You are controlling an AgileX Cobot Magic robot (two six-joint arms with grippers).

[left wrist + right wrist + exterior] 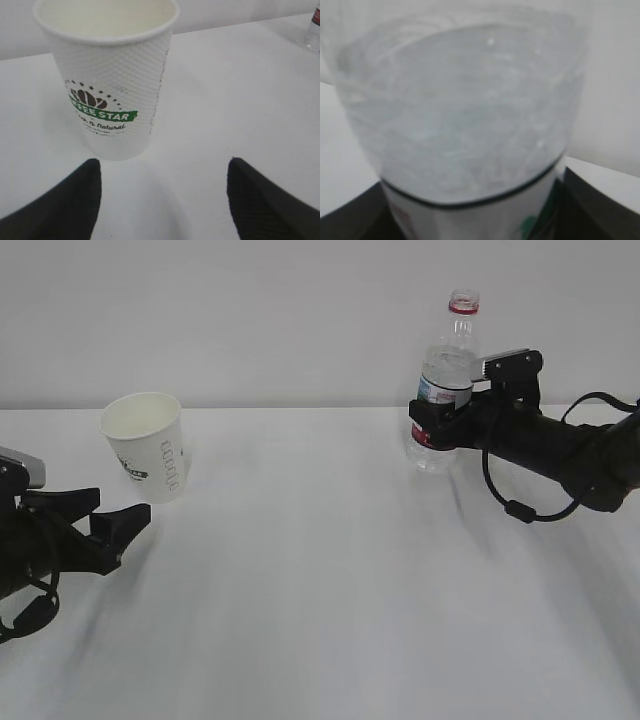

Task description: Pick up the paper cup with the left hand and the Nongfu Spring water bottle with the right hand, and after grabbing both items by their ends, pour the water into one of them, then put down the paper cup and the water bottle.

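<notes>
Bottle (446,380) side first: Nongfu Spring water bottle stands upper right of the exterior frame, my right hand (440,423) has jaws either side of its label, and they're clamped on it. Paper cup (148,445) sits upright, left of frame, on the table (330,580). My left hand (110,525) is short of it, jaws wide apart, nothing held. Lift, pour and put-down all still to do.
</notes>
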